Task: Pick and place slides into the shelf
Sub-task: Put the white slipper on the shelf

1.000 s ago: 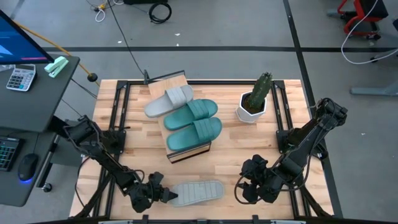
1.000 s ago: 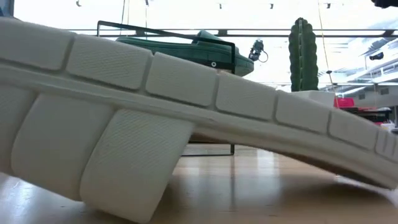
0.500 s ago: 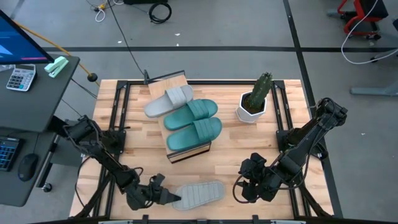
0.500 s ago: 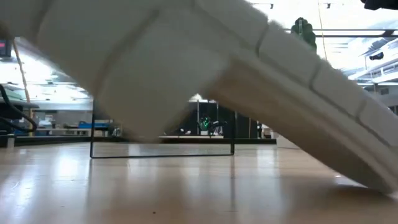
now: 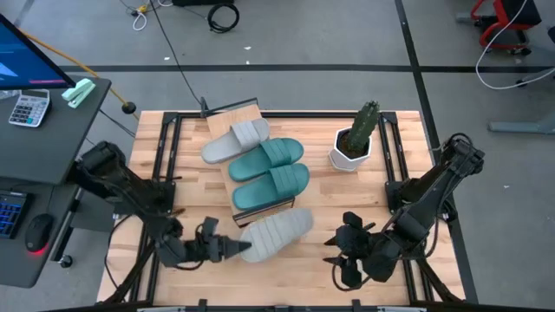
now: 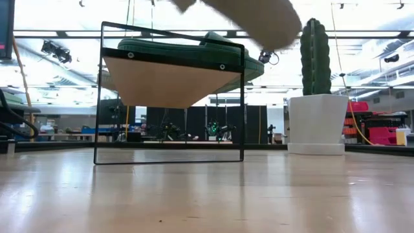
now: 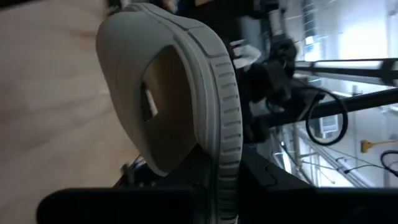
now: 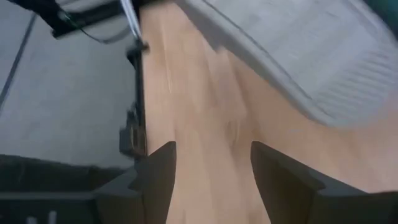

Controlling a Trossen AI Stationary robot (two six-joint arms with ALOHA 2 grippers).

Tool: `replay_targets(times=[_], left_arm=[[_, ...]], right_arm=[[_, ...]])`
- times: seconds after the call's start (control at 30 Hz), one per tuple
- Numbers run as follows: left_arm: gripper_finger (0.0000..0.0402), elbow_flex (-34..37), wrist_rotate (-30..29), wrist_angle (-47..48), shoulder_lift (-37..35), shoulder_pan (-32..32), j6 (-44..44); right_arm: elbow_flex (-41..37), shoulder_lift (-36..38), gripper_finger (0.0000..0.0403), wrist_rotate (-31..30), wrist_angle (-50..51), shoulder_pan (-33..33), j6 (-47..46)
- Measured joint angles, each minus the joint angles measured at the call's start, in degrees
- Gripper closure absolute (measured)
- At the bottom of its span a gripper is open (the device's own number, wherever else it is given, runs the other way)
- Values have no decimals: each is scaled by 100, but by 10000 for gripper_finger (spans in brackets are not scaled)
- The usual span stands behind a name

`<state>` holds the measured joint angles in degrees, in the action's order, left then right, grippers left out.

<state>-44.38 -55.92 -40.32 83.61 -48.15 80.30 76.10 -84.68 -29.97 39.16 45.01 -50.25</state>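
Now left hand (image 5: 227, 249) clamps grey slide (image 5: 276, 234) heel, toe angled toward shelf (image 5: 260, 214).

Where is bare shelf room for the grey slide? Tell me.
The shelf is crowded: a grey slide and two teal slides fill it. Only its near end shows bare wood, below the held slide in the left hand.

Four slides are counted in all. Two are teal-green (image 5: 276, 153) (image 5: 270, 185) and are laid side by side on the shelf (image 5: 247, 111), near the far edge of the table (image 5: 329, 204). Two are pale grey: one (image 5: 235, 141) is laid on the shelf beside the teal pair, and one (image 5: 276, 232) is held off the table near its front edge. One potted cactus (image 5: 355, 139) is seen by the far right corner. Two robot arms are counted.
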Motion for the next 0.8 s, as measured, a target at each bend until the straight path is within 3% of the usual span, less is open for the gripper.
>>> replay_targets(times=[0.2,0.43,0.6,0.8], left_arm=[[360,-580,1,11,-341,313,-981],[360,-1652,-585,719,-386,651,-1506],[360,-2716,-732,2349,-388,821,-1540],[360,-3729,-469,3545,-391,923,-2072]], right_arm=[[1075,0,198,-1098,-1,0,2150],[2087,6,199,-2477,-19,-128,4904],[2301,7,199,-2675,-25,-371,6476],[2299,-146,197,-2664,64,-665,7399]])
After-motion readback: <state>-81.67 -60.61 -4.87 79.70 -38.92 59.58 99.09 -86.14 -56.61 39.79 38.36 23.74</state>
